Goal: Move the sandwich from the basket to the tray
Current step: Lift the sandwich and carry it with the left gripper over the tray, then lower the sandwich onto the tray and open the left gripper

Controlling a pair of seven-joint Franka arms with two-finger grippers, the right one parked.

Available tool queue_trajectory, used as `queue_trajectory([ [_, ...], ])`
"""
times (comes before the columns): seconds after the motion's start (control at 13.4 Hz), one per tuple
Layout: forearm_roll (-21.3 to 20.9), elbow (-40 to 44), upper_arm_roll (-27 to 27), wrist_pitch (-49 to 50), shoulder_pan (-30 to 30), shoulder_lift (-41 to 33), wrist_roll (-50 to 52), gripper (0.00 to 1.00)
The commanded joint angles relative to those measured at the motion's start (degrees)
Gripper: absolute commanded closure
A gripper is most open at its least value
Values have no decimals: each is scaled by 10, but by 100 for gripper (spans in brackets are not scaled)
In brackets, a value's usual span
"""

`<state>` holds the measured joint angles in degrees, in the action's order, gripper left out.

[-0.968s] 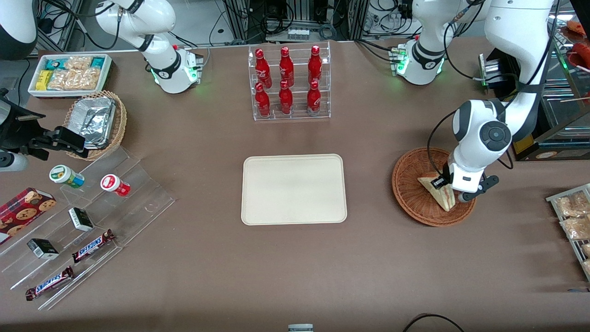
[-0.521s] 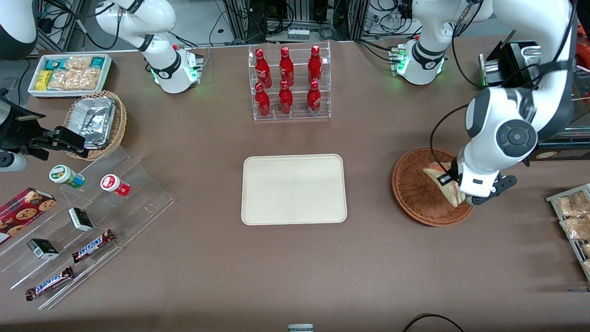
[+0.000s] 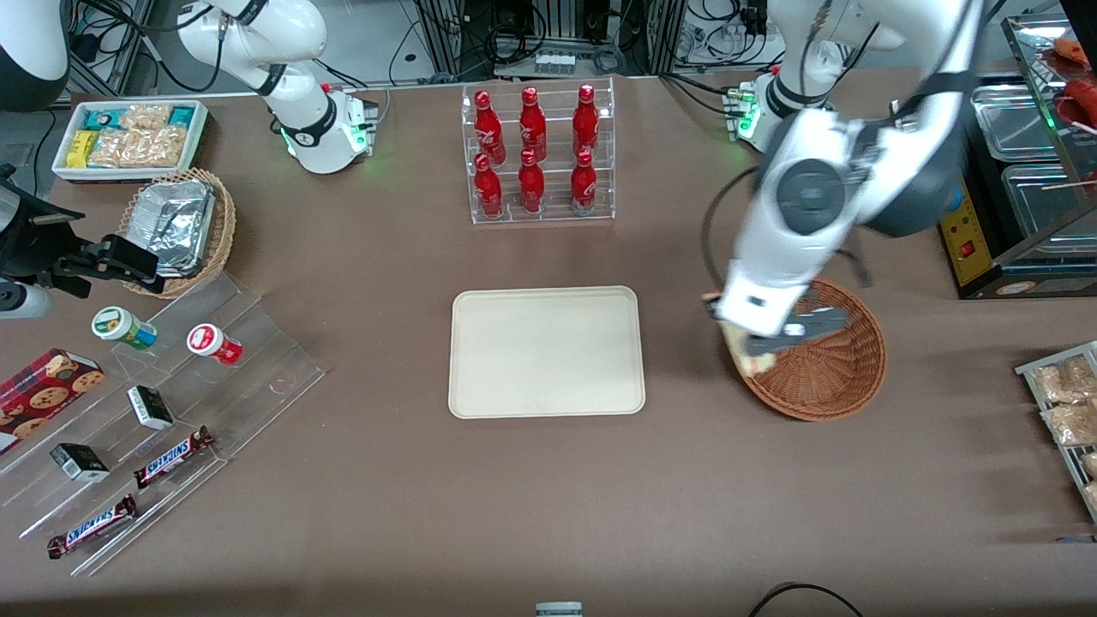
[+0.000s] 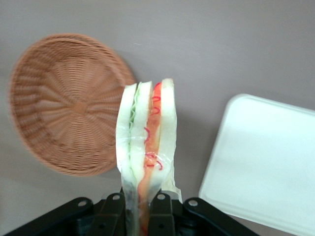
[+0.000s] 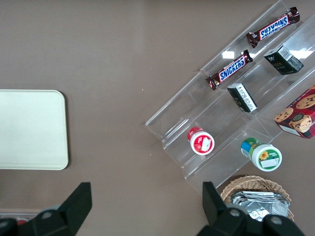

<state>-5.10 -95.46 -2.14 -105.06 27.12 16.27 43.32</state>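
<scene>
My left gripper (image 3: 758, 341) is shut on the sandwich (image 3: 737, 351), a wrapped pale wedge with red and green layers. It holds the sandwich in the air over the rim of the reddish-brown basket (image 3: 827, 381), on the side toward the cream tray (image 3: 546, 351). In the left wrist view the sandwich (image 4: 147, 132) stands pinched between the black fingers of the gripper (image 4: 139, 206). Below it is bare table, between the empty basket (image 4: 64, 103) and the tray (image 4: 266, 157). The tray is empty and also shows in the right wrist view (image 5: 29, 129).
A clear rack of red bottles (image 3: 537, 154) stands farther from the camera than the tray. Toward the parked arm's end are a stepped acrylic shelf with snacks (image 3: 171, 386), a tan basket with foil (image 3: 180, 227) and a white bin (image 3: 128, 137). A rack of packets (image 3: 1063, 403) lies at the working arm's end.
The gripper has lifted the sandwich out of the basket and carried it toward the tray, from over the basket's middle to over its tray-side rim. The basket is now empty.
</scene>
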Motion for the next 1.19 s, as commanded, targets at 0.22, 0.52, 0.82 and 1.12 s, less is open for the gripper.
queue_trajectory([
  [0.22,7,201,-16,-22,105,215,11,100],
  [0.52,7,204,-16,-122,138,264,6,100],
  [0.82,4,202,-16,-167,153,301,4,100],
  [1.12,1,202,-16,-169,162,318,11,90],
])
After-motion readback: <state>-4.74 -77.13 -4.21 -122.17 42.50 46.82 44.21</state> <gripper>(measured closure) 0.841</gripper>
